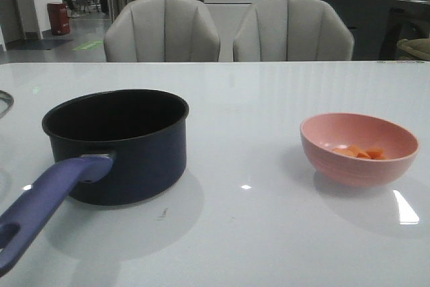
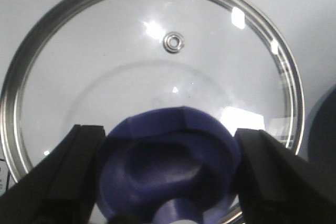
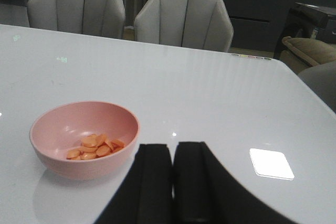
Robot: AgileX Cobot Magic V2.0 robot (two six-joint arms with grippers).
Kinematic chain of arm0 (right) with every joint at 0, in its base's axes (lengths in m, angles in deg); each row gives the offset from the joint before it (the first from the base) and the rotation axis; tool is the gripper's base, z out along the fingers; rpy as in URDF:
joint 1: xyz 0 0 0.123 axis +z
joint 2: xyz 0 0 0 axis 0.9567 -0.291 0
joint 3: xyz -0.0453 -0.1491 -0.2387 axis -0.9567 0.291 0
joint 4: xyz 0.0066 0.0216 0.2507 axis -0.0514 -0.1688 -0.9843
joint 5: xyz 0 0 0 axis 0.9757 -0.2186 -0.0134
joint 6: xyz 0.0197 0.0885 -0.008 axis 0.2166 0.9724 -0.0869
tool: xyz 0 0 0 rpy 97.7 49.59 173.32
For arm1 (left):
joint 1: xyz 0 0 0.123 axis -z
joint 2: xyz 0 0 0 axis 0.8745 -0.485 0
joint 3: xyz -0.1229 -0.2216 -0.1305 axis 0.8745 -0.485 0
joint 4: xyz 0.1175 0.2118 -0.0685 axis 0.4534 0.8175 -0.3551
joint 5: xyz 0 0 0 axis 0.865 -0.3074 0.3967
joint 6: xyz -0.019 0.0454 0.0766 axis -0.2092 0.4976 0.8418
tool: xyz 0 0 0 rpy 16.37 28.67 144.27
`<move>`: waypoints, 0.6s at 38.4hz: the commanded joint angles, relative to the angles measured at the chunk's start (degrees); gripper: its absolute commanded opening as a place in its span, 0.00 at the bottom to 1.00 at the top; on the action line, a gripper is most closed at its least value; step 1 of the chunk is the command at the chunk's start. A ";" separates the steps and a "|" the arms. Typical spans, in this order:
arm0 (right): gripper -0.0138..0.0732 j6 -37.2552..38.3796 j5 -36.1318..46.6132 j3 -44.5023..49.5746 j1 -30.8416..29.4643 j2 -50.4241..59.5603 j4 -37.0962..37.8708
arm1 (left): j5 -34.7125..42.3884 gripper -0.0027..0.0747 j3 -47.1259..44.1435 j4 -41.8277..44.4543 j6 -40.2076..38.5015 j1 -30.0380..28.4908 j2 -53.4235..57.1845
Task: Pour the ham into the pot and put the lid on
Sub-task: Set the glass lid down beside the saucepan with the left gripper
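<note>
Here, small orange ham (image 3: 95,147) pieces in pink bowl (image 3: 58,156).

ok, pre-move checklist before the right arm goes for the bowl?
1. Ham in bowl: ok.
2. Pot upright, uncovered, looks empty: ok.
3. Right gripper open for a grasp: not ok, fingers together, short of the bowl.
4. Lid off the pot, held above the table: ok.
5. Left gripper holding the lid knob: ok.
</note>
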 commanded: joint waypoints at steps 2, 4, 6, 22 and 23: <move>0.34 -0.21 4.61 -0.28 -0.28 1.20 0.51 | 6.85 0.56 -4.25 -1.42 0.54 -0.67 3.50; 0.34 -0.21 4.61 -0.28 -0.28 1.20 0.51 | 8.90 0.56 -6.50 -1.42 0.54 -0.67 3.50; 0.34 -0.21 4.61 -0.28 -0.28 1.20 0.51 | 10.65 0.56 -8.49 -1.42 0.54 -0.67 3.37; 0.34 -0.21 4.61 -0.28 -0.28 1.20 0.51 | 13.09 0.56 -12.23 -6.94 6.24 -0.57 0.02; 0.34 -0.21 4.61 -0.28 -0.28 1.20 0.51 | 12.80 0.56 -12.23 -7.10 6.92 -0.31 -0.22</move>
